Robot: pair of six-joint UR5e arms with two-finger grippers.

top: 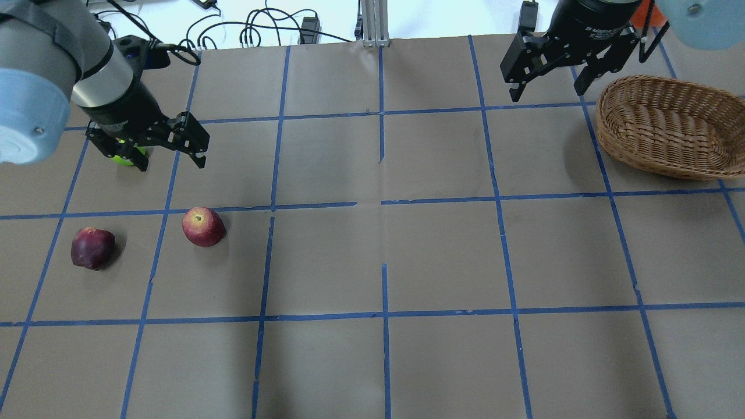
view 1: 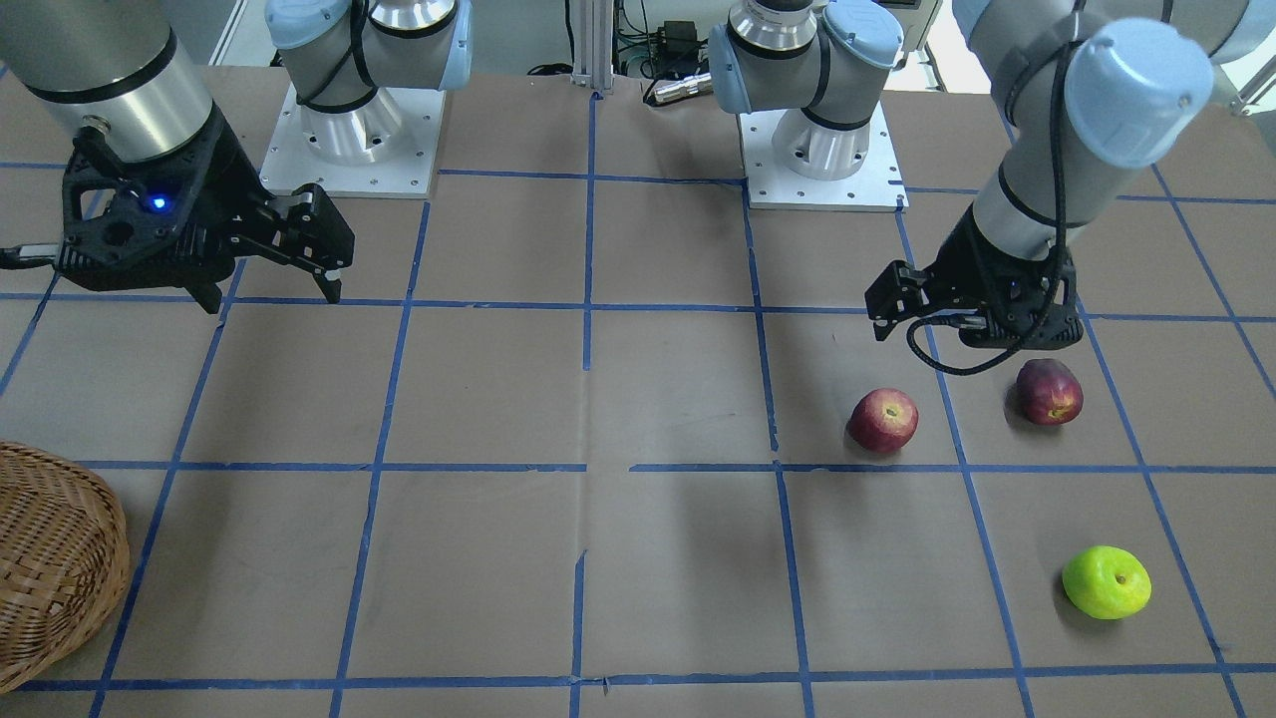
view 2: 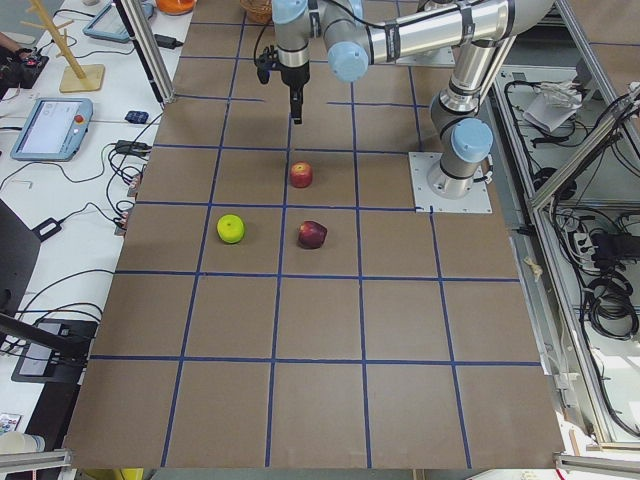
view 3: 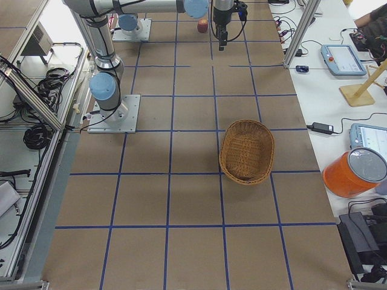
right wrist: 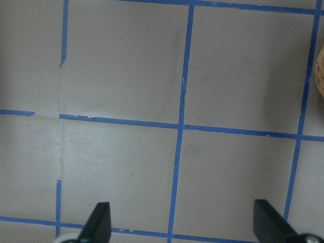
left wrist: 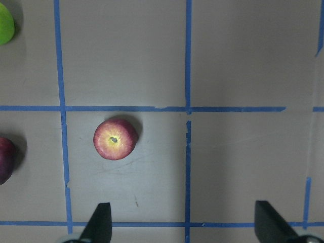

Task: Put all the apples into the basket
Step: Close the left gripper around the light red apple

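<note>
Three apples lie on the brown table on my left side. The red apple with yellowish patches point(top: 204, 227) point(left wrist: 115, 139) point(view 1: 883, 420) lies just ahead of my left gripper in the left wrist view. The maroon apple point(top: 92, 248) point(view 1: 1049, 391) lies further to my left. The green apple point(view 1: 1107, 581) point(view 2: 231, 228) is partly hidden behind the left gripper in the overhead view. My left gripper point(top: 171, 158) point(left wrist: 182, 225) is open and empty above the table. The wicker basket point(top: 669, 128) point(view 3: 247, 150) stands on my right. My right gripper point(top: 547, 90) point(right wrist: 182, 225) is open and empty, beside the basket.
Blue tape lines grid the table. The two arm bases point(view 1: 354, 130) point(view 1: 822, 140) stand at the robot's edge. An orange container point(view 3: 354, 172) and tablets point(view 2: 50, 128) sit on benches beyond the operators' edge of the table.
</note>
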